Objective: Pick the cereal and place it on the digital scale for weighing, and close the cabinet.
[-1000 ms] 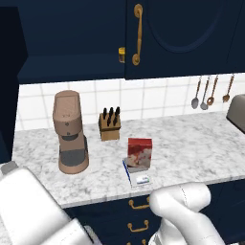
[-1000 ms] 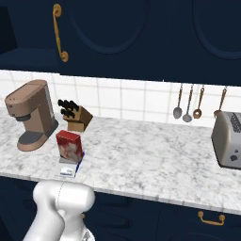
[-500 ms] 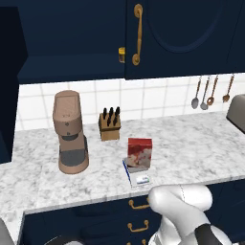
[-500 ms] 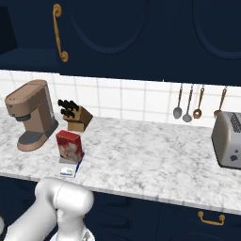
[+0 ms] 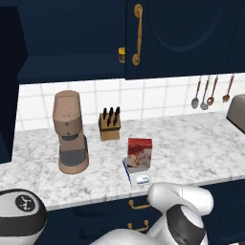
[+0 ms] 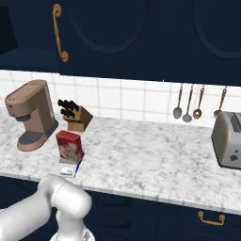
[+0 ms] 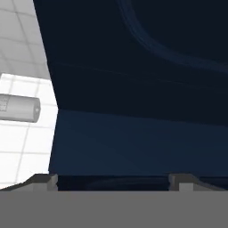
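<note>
The cereal [image 5: 139, 154] stands upright on the digital scale [image 5: 138, 178], near the front edge of the marble bench [image 5: 191, 148]; in the right base view the same red box [image 6: 69, 145] sits on the scale's platform with the blue-edged base and display strip [image 6: 68, 170] showing in front of it. So the weighing half of the job looks done, as far as these views can tell. What is left is the cabinet [image 5: 186, 38]: its right door with the long brass handle [image 5: 138, 34] looks flush, but on the left a dark panel [image 5: 8, 86] stands at the picture's edge and the shelf opening beside it looks exposed, with what seems a small yellow jar [image 5: 122, 54] just visible at the closed door's edge, so I judge the left door to be open and yet to be shut. The hand [image 7: 113, 180] has its two finger tips set wide apart and nothing between them; it holds nothing. Its camera looks close onto a navy panelled surface with white tiled wall to one side, which I take for a cabinet door, though which one I cannot tell. A coffee machine [image 5: 70, 131], a knife block [image 5: 109, 125], hanging utensils [image 6: 188, 103] and a toaster [image 6: 228, 140] stand away from the scale and need no handling
</note>
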Available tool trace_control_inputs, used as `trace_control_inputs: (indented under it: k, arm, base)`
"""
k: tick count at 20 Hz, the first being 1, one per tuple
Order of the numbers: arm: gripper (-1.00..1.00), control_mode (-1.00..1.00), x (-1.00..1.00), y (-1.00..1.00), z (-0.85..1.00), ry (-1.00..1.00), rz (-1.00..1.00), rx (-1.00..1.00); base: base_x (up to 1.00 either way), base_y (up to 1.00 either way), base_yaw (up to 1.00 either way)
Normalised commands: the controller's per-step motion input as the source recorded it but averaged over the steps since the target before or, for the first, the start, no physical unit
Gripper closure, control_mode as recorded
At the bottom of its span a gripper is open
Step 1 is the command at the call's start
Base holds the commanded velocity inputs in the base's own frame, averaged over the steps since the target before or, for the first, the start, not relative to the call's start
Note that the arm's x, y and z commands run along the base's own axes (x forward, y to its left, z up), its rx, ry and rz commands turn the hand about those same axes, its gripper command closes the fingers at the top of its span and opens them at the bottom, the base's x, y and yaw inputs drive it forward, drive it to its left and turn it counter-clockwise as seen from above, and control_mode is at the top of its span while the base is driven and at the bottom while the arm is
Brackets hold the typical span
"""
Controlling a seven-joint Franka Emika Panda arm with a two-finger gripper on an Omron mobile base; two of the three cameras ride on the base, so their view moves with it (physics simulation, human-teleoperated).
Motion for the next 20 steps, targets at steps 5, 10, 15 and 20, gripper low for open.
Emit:
trace_control_inputs:
  k: [5,10,15,20]
  arm:
    - [-1.00,-1.00,0.96,-0.21,-0.07,-0.03,-0.14,0.12]
    - [-1.00,-1.00,1.00,-0.16,-0.10,0.00,-0.15,0.11]
    - [-1.00,-1.00,0.71,-0.30,-0.01,0.00,-0.16,0.09]
    - [-1.00,-1.00,0.87,-0.97,0.19,0.00,-0.16,0.21]
  base:
    - [0.00,0.00,0.00]
    - [0.00,0.00,0.00]
    - [0.00,0.00,0.00]
    - [0.00,0.00,0.00]
